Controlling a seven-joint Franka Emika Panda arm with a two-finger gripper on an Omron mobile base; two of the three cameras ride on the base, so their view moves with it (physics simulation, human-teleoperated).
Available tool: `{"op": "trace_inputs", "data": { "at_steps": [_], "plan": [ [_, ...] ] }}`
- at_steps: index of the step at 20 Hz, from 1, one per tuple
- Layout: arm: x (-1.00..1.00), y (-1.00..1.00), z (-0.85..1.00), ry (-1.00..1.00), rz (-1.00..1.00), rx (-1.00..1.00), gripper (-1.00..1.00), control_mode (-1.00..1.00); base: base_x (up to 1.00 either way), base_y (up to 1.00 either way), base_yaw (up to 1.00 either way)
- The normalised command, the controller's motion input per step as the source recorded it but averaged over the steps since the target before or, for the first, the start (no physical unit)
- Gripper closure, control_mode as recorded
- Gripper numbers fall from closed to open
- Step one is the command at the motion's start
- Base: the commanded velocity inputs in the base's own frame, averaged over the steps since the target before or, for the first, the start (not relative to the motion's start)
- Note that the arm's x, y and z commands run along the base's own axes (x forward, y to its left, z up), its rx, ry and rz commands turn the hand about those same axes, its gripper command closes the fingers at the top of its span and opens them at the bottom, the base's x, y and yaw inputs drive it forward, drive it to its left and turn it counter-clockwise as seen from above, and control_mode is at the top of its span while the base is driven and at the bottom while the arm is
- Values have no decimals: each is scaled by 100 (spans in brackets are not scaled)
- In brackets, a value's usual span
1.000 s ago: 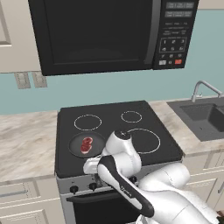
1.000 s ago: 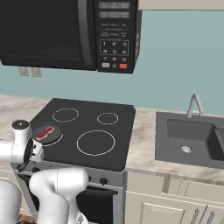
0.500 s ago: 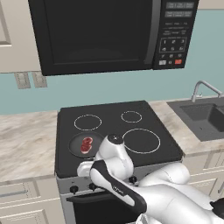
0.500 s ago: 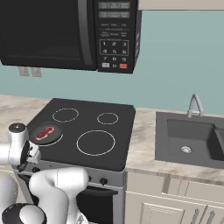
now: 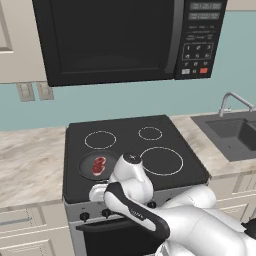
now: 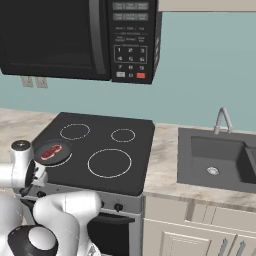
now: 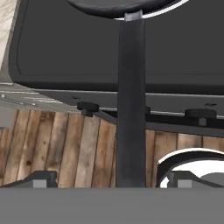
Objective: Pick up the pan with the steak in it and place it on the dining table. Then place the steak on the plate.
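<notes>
The black pan (image 5: pixel 88 165) sits on the front left burner of the stove, holding the red steak (image 5: pixel 99 166). From the right base view, the pan (image 6: pixel 52 151) and steak (image 6: pixel 51 152) are at the stove's near left corner. In the hand view the pan's long handle (image 7: pixel 130 109) runs straight down from the pan's rim (image 7: pixel 122 6) and out past the stove's front edge. My gripper (image 7: pixel 111 181) is open, one tip on each side of the handle's end without touching it. The dining table and the plate are out of view.
The black stovetop (image 5: pixel 165 135) has several ringed burners and knobs (image 7: pixel 89 106) along its front. A microwave (image 5: pixel 115 37) hangs above. Marble counter (image 5: pixel 30 160) lies to the left, a sink (image 6: pixel 217 160) with faucet to the right. Wooden floor (image 7: pixel 65 148) shows below the stove's front.
My arm's wrist has shifted a little left and down over the stove's front edge. The pan and steak have stayed put, and the jaws have stayed open.
</notes>
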Motion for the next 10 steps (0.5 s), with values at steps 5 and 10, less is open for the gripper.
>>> {"op": "trace_inputs", "data": {
  "at_steps": [5, 10],
  "plan": [
    [0, -18, -7, -1, 0, 0, -100, -100, 0, 0, 0],
    [0, -4, 0, -1, 0, 0, -100, -100, 0, 0, 0]
  ]
}}
